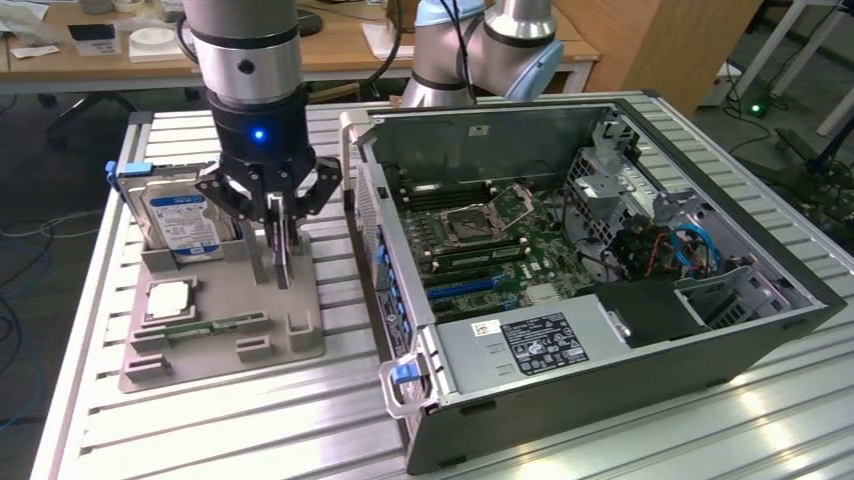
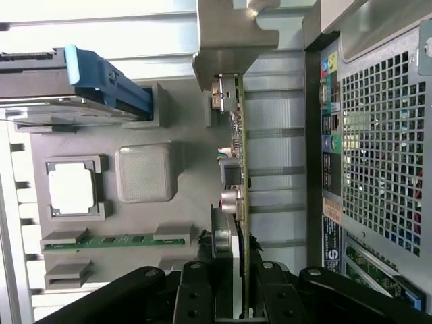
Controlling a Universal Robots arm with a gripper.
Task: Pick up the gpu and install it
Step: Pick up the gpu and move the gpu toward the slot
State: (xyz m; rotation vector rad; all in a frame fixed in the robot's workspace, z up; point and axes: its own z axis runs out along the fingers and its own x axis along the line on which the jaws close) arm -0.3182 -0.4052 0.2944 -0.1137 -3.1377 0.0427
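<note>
Closest to me on the slatted metal table lies the open computer case, its power supply at the near end and the green motherboard bare behind it. Just beside the case, on the exterior view's left, sits a grey holder tray. A narrow memory stick lies in a slot near its front, and a square processor rests in a pocket just behind that. Further back, over the right side of the tray, the gripper points straight down, its fingers pinched narrow on the top edge of the gpu. The card hangs upright and edge-on, with its silver bracket at the far end. Whether its lower edge touches the tray I cannot tell. To the card's left, a hard drive with a blue label stands upright in the tray's back corner. Beyond the table is a wooden desk
</note>
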